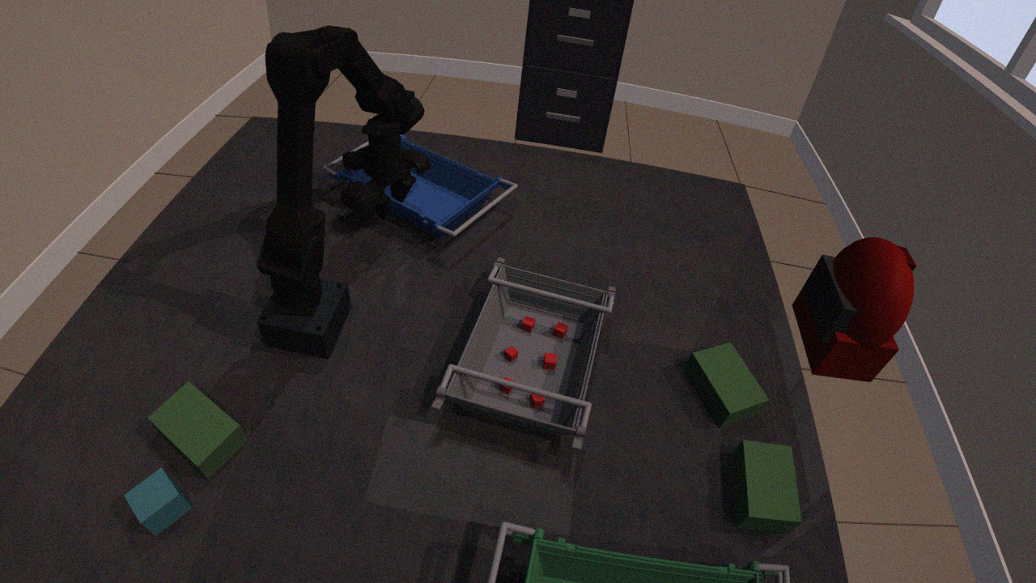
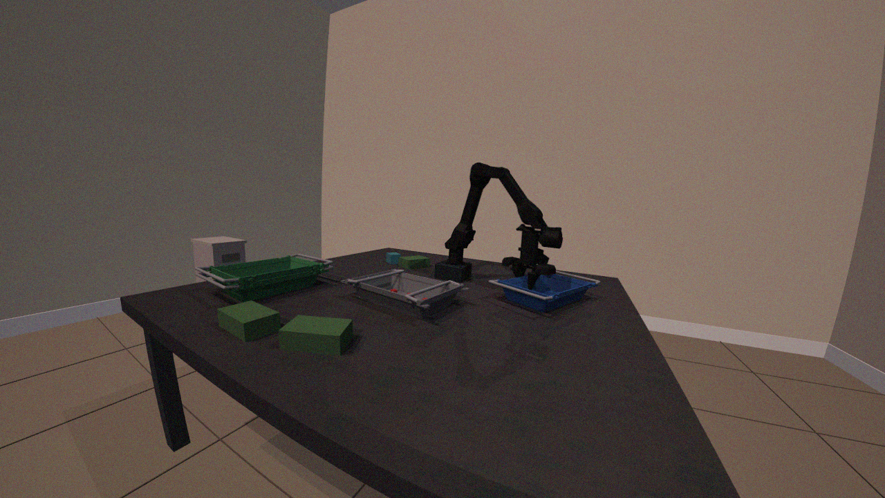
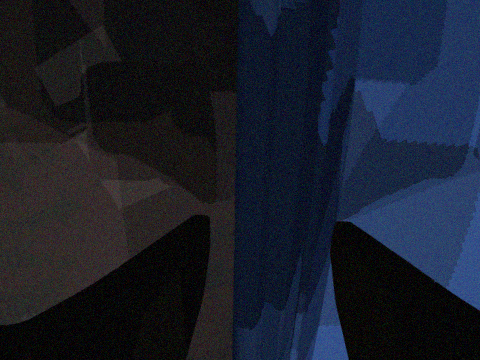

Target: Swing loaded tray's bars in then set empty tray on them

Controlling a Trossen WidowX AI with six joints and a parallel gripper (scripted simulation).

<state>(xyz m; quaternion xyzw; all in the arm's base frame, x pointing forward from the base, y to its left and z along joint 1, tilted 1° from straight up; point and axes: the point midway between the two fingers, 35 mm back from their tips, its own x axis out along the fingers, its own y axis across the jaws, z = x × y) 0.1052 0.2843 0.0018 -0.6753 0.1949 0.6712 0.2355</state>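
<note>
The grey loaded tray (image 1: 481,333) (image 2: 395,298) holds several red blocks (image 1: 549,360). Its far bar (image 1: 550,293) and near bar (image 1: 518,386) both lie inward across its top. The empty blue tray (image 1: 467,206) (image 2: 525,300) (image 3: 270,175) stands upright on the table, its bars out over its ends. My gripper (image 1: 381,199) (image 2: 525,278) (image 3: 271,234) points down astride the blue tray's long side wall nearest my base, one finger inside and one outside. The fingers are part open; a gap shows between the outer finger and the wall in the wrist view.
A green tray (image 1: 637,568) (image 2: 265,281) with its own bars stands beyond the grey tray. Green blocks (image 1: 728,380) (image 1: 767,482) lie to the right in the top view; another green block (image 1: 192,423) and a teal block (image 1: 155,500) lie at the left.
</note>
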